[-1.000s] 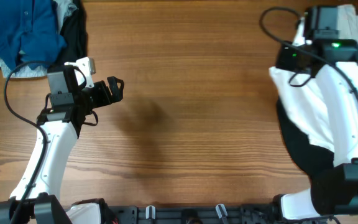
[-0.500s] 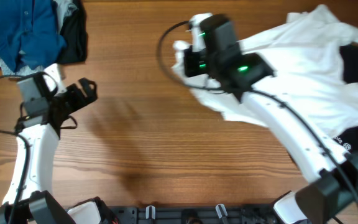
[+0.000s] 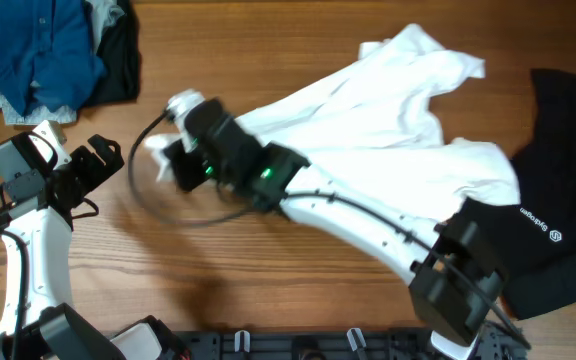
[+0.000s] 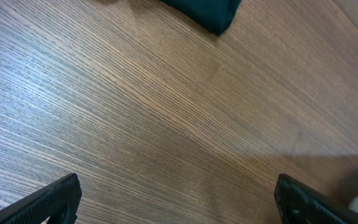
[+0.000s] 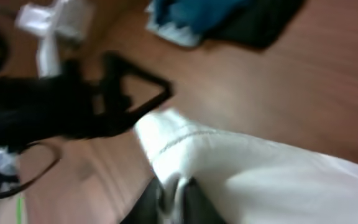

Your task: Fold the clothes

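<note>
A white shirt (image 3: 388, 110) lies stretched across the middle of the table, from the upper right toward the left. My right gripper (image 3: 173, 150) is starting to open at its left edge, near the left arm. In the right wrist view the white cloth (image 5: 253, 174) is between the dark fingers (image 5: 176, 196); the view is blurred. My left gripper (image 3: 98, 158) is open and empty at the left, above bare wood (image 4: 166, 124), with both finger tips at the bottom corners of its wrist view.
A pile of blue, black and pale clothes (image 3: 43, 45) sits at the back left corner. A black garment (image 3: 558, 220) with a small white logo lies at the right edge. A dark cloth corner (image 4: 210, 12) shows at the top of the left wrist view.
My right arm has swept from the right side far to the left, dragging the white shirt across the table. My left arm has pulled back to the left.
</note>
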Controlling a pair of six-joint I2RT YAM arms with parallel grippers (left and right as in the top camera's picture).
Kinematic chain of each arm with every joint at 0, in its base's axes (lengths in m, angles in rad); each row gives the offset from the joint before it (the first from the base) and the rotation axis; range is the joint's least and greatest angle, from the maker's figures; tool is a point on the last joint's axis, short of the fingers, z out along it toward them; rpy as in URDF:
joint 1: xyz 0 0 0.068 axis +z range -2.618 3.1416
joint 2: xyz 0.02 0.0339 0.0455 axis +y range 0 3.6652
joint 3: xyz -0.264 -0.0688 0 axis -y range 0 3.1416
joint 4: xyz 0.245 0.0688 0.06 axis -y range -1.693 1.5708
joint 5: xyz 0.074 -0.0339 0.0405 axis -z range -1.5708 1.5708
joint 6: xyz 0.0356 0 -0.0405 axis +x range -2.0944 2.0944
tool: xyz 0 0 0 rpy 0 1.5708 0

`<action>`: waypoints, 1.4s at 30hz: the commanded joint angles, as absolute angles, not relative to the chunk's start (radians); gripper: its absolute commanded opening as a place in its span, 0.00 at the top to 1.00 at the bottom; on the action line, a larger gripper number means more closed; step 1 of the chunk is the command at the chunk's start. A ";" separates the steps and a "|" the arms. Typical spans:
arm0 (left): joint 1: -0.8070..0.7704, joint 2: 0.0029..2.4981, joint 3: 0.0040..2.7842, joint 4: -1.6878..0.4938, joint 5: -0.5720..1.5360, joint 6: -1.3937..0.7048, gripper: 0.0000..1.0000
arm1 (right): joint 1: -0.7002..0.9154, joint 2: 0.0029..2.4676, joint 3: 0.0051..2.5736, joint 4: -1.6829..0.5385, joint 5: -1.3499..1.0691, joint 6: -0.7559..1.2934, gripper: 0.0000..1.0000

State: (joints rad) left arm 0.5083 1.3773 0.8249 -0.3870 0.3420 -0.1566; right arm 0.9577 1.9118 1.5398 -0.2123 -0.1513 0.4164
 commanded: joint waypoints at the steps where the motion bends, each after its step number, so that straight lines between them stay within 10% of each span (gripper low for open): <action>1: 0.513 1.375 0.838 -0.390 0.344 -0.165 0.00 | 0.955 1.900 1.554 -0.222 -0.104 0.396 0.46; 15: 0.488 1.375 0.838 -0.417 0.347 -0.164 0.02 | 0.448 1.715 1.554 -0.661 0.020 0.453 0.00; 26: 0.261 1.375 0.838 -0.402 0.297 -0.109 0.01 | -0.160 1.723 1.505 -1.051 0.056 0.487 0.00; 42: 0.152 1.375 0.838 -0.375 0.260 -0.110 0.00 | -0.631 1.731 1.131 -0.739 0.034 0.614 0.00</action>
